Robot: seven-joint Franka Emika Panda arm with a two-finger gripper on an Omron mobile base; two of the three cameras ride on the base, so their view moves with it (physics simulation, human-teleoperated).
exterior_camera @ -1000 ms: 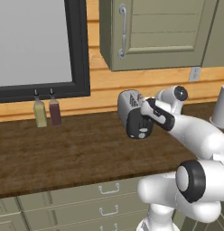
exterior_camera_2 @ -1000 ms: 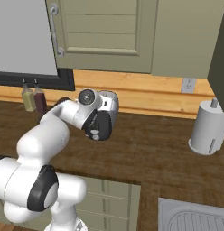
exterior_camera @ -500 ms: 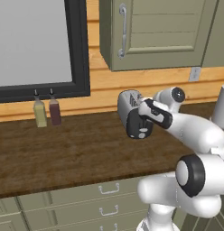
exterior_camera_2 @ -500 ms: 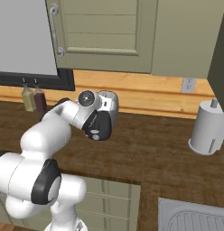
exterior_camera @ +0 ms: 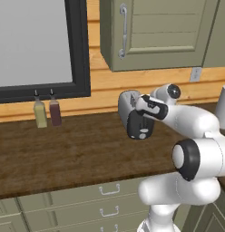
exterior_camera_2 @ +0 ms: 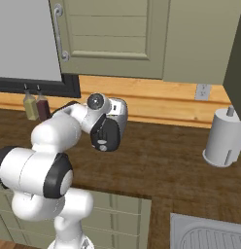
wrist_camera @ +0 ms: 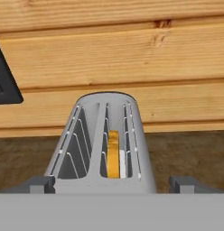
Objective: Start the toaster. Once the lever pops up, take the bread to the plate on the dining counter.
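Hand view, hand spread wide either side of toaster, bread in right slot

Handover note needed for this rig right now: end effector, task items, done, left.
End effector: open, holding nothing, poised at the near end of the toaster, one fingertip either side, looking along its top.
Toaster: on the wood worktop against the wall, between the two bottles and the paper towel roll.
Bread: sitting in the right-hand slot, seen edge-on.
Lever: on the black end panel; I cannot tell whether it is down.
Done: arm brought to the toaster.
Left: press the lever if not yet done, wait for it to pop, lift the bread, carry it to the plate on the dining counter.
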